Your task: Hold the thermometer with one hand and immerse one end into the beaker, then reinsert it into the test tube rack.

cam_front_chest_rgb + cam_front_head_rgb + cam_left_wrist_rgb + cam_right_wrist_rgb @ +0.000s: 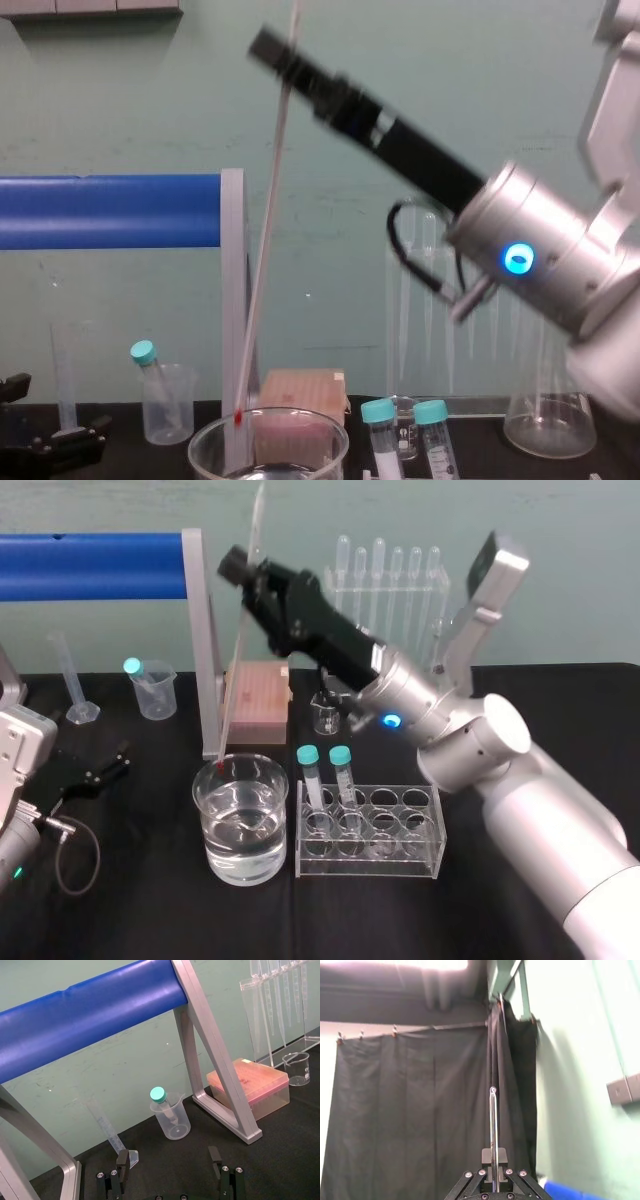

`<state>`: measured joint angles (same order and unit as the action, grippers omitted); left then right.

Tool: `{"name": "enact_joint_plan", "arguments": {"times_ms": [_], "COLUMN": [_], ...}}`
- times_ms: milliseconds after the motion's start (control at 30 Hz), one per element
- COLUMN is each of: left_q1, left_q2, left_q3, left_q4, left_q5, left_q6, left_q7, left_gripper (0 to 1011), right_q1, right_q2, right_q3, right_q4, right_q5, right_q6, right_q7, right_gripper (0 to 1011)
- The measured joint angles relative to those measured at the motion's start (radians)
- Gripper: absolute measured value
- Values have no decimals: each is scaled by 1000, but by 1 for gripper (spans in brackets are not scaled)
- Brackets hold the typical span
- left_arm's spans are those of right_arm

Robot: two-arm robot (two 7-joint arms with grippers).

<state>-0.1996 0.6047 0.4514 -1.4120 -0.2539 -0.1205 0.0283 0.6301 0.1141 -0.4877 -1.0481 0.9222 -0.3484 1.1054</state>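
While thermometer tip hangs at rim, beaker half-full.

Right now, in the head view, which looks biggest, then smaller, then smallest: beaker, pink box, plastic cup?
1. beaker, helped by being nearest the camera.
2. pink box.
3. plastic cup.
The right gripper holds the thermometer, tip at the beaker.

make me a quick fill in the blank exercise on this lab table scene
1. The ___ hand holds the thermometer tilted over the beaker.
2. The thermometer's lower tip is coloured ___.
3. The test tube rack holds ___ teal-capped tubes.
4. The open ___ hand sits parked at the side of the table.
Missing words: right; red; two; left.
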Motion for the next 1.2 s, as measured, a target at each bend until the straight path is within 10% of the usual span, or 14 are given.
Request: {"name": "enact_joint_plan", "arguments": {"times_ms": [367, 500, 800, 1200], "left_q1": [0, 0, 0, 0], "left_q2": [0, 0, 0, 0], "left_q3": [0, 0, 0, 0], "left_q4": [0, 0, 0, 0], "left_q5": [0, 0, 0, 0], "left_q6": [0, 0, 0, 0], "left_q7": [0, 0, 0, 0], "left_gripper": [1008, 1008, 1008, 1008], "right_q1": [-5, -50, -268, -440], "right_q2": [89, 173, 358, 424], "right_q3": [49, 82, 198, 271], "right_q4": [-189, -301, -527, -603], "right_q5": [7, -27, -82, -115], "right_q6": [-17, -18, -7, 13], "right_q7": [-54, -139, -316, -395], "right_gripper": [57, 57, 56, 56]}}
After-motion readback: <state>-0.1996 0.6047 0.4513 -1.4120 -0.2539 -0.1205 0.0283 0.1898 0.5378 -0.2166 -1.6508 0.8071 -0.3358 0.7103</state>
